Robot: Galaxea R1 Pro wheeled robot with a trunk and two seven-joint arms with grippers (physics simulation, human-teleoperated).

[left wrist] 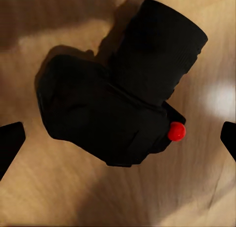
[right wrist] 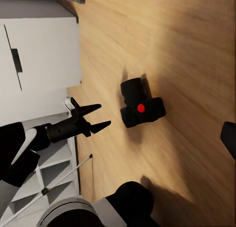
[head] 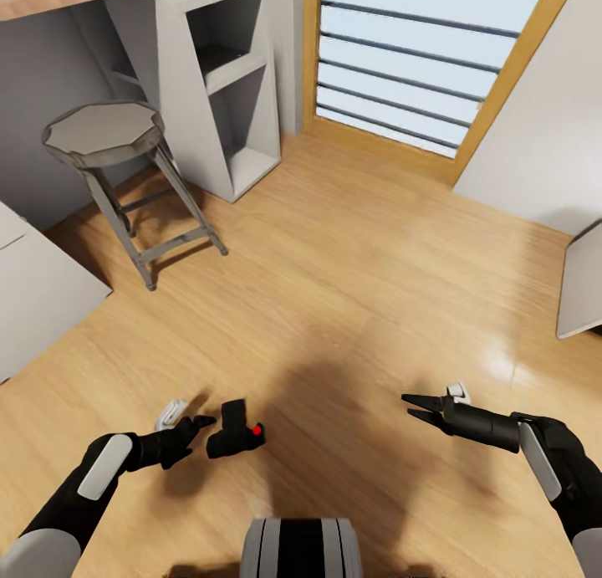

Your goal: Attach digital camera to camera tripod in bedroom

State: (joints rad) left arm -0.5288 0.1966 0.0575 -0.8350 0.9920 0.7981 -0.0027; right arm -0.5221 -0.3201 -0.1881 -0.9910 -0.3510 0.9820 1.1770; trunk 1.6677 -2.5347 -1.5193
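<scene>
Digital camera (head: pixel 235 430) lies on the light wood plank floor (head: pixel 351 260), lens barrel pointing away from the robot, red dot (head: pixel 257 432) on its right side. Around it: grey stool (head: pixel 113 156) with an octagonal seat at far left, white open shelf unit (head: pixel 219 84) behind it against the wall, wood-framed slatted door or window (head: pixel 422 55) at the back, white cabinet panel (head: pixel 33 298) at the left edge, another pale panel (head: pixel 583 281) at the right edge. Nothing stands between either gripper and the camera; floor around it is bare. Left gripper (head: pixel 199 427) is low over the floor just beside the camera's left side, released, jaws spread, no contact visible. In the left wrist view the camera (left wrist: pixel 118 96) sits between the two fingertips (left wrist: pixel 10 143), with a gap at each side. Right gripper (head: pixel 415 409) hovers well apart to the right of the camera, also released, jaws parted and holding nothing, tips pointing left toward it. Right wrist view shows the camera (right wrist: pixel 141 105) on the floor with the left gripper (right wrist: pixel 98 117) near it, jaws spread.
</scene>
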